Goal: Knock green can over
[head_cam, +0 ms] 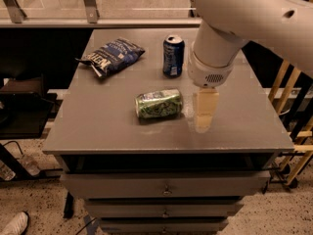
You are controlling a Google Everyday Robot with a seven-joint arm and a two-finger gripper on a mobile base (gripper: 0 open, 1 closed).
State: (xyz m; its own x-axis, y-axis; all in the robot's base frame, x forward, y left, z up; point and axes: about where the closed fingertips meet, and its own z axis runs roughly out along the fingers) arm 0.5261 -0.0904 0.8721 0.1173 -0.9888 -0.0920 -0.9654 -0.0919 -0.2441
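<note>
**Claw just beside a can that already lies flat**

Claw (203, 121) hangs point-down over the bench (98, 126), near its front edge, under the thick white arm (230, 28). Whether it is clenched or released cannot be told; nothing appears to be gripped in it.

The green can (159, 104) lies just beside the claw, toward the picture's left, with a narrow strip of bare bench between them, so they look apart. Its long axis runs across the bench, one end pointing roughly at the claw.

The can is on its side, mottled green and pale, with silver rims at both ends. By this the task looks done, and no further push seems needed.

Behind it, a blue can (173, 55) stands upright, well apart from a chip bag (111, 55) further left.
</note>
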